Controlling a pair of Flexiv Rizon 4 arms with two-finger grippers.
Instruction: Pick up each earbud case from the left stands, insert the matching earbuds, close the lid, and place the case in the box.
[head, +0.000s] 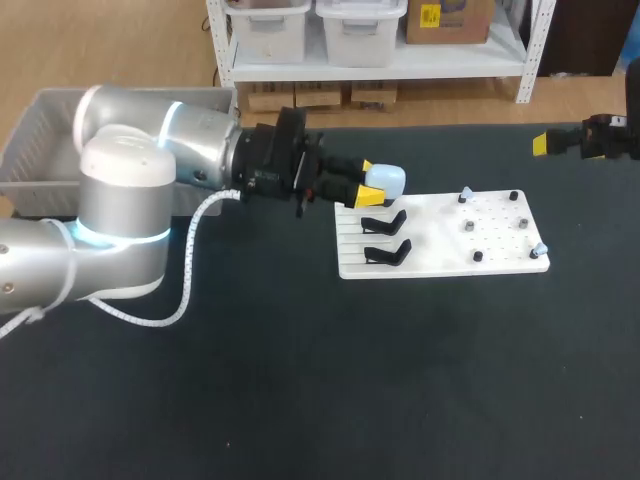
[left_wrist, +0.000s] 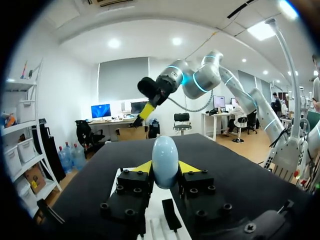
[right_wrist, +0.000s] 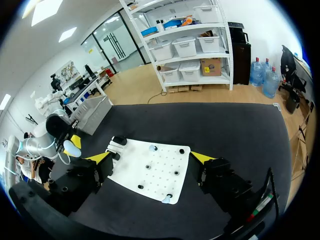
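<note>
Your left gripper (left_wrist: 165, 169) clamped on smooth, egg-shaped pale-blue earbud case (left_wrist: 165, 156), 10 o'clock of white board (head: 440, 240); right gripper (right_wrist: 150, 158) spread.

Below the left gripper (head: 368, 182), clamped on a pale blue egg-shaped case (head: 387, 180), two black curved stands (head: 385, 222) rise from a white perforated board (head: 440, 256). Beside it the black tabletop (head: 300, 380) lies open.

We see a black table top (head: 300, 400) on a light wooden floor (head: 120, 40). Behind it stands a white shelf unit (head: 380, 65) with pale plastic bins (head: 268, 25) and cardboard boxes (head: 450, 18). Round ceiling lights (left_wrist: 114, 43) shine above white walls (left_wrist: 65, 100) and a grey window blind (left_wrist: 123, 80).
</note>
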